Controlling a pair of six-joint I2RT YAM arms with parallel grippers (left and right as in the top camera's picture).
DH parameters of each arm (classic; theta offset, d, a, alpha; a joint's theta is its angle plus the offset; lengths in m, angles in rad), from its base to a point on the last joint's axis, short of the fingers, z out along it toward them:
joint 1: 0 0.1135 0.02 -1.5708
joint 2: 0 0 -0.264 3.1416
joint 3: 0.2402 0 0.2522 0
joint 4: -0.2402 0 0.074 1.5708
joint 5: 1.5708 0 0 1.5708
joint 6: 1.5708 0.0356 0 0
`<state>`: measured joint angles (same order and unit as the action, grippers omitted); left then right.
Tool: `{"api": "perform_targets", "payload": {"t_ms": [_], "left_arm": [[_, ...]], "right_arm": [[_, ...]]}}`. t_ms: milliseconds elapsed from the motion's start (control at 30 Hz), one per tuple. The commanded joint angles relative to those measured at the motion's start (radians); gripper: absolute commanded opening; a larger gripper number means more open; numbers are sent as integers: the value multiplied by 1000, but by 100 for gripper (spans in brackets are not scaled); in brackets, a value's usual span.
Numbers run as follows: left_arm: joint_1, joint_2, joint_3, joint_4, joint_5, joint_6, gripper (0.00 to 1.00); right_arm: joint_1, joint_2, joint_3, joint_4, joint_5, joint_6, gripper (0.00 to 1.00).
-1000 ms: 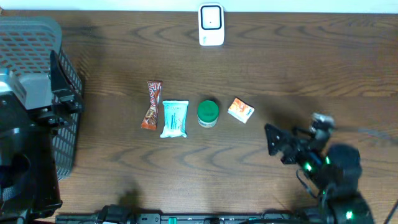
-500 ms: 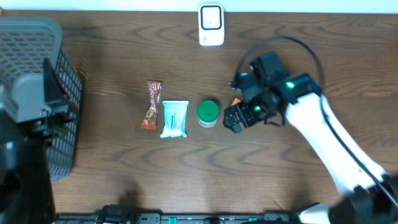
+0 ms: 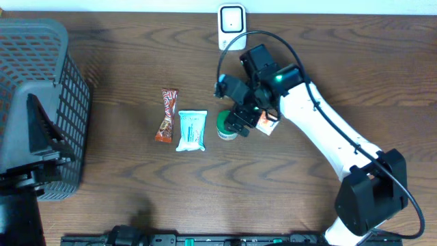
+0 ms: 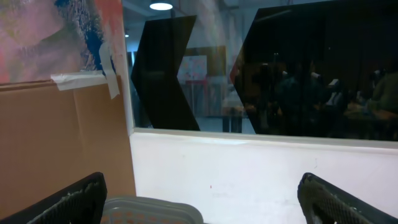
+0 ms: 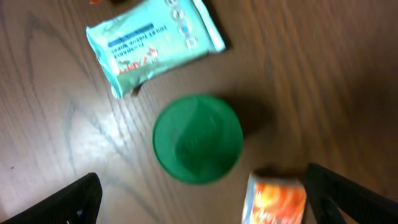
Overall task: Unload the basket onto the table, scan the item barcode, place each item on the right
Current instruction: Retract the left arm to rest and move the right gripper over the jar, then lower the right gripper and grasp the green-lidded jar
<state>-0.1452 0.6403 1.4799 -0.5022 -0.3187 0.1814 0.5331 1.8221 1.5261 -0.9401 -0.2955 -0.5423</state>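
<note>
- Left wrist view: left gripper [image 4: 200, 199] spread wide, empty, aimed over grey mesh plastic basket [image 4: 152, 208] at white wall [image 4: 249, 174].
- Overhead: right gripper [image 3: 235, 106] jaws wide, holding nothing, hovered above round green-lidded jar [image 3: 225, 126].
- Jar sat between teal-white packet [image 3: 192, 130] and small orange box [image 3: 270, 125] on brown wooden table [image 3: 136, 184].
- At far table edge stood white barcode scanner [image 3: 232, 27].

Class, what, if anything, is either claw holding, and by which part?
Nothing. The right claw is open above the green jar; the left claw is open, empty.
</note>
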Motion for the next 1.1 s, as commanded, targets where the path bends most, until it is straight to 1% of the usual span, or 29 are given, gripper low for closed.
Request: {"api": "perform_targets", "payload": {"t_ms": [0, 133, 300, 433, 633, 733, 833, 867, 1000, 1033, 1067], "left_arm": [[5, -3, -4, -6, -8, 9, 98], [5, -3, -8, -6, -8, 9, 98], [5, -3, -8, -6, -8, 9, 98], [5, -3, -10, -6, -8, 9, 98], [5, -3, -12, -6, -8, 9, 98], [5, -3, -19, -6, -8, 9, 98], [5, -3, -23, -6, -8, 9, 98], [5, -3, -23, -6, -8, 10, 98], [5, -3, -23, -6, -8, 9, 98], [5, -3, -23, -6, -8, 9, 98], [5, -3, -23, -6, -8, 9, 98]], "right_arm": [[51, 24, 14, 21, 62, -81, 99], [90, 64, 14, 52, 159, -106, 99], [96, 118, 14, 56, 170, -129, 99], [96, 181, 14, 77, 220, -129, 99], [100, 242, 14, 74, 219, -124, 99], [104, 245, 14, 77, 219, -93, 84], [104, 245, 18, 76, 224, -31, 64], [102, 245, 18, 76, 224, -8, 61], [93, 245, 18, 76, 255, 104, 59], [92, 245, 18, 76, 273, 138, 65], [92, 245, 18, 75, 291, 172, 66]]}}
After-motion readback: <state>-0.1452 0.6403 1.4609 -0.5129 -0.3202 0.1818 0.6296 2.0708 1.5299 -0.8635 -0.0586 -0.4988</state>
